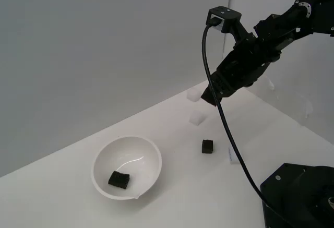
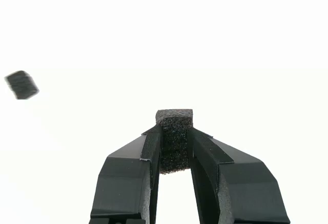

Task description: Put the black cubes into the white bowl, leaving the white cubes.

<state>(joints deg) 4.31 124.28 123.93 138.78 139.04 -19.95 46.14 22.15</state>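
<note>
black foam is sitting pinched between the two fingers of the gripper (image 2: 175,149), and the wrist view is showing it plainly: the jaws are drawn in tight against both sides of a black cube (image 2: 175,141), whose top is poking out just past the fingertips. in the exterior view the gripper (image 1: 210,98) is hanging above the white table (image 1: 62,196), toward the exterior view's right, tilted downward, and the held cube can be made out there as a dark block at the fingertips.

another black cube (image 1: 207,146) is sitting on the table by itself, below the gripper and apart from it; the wrist view is catching it as a blurred dark block (image 2: 21,85) off to one side. a third black cube (image 1: 119,179) is lying inside the white bowl (image 1: 104,157), on its floor, toward the exterior view's left.

three white cubes are showing faintly: one (image 1: 196,117) is resting just under the gripper, one (image 1: 193,94) is sitting farther back near the wall, beside the fingertips, and one is to the right of the black cube on the table. a black cable (image 1: 222,116) is trailing down from the wrist camera.
</note>
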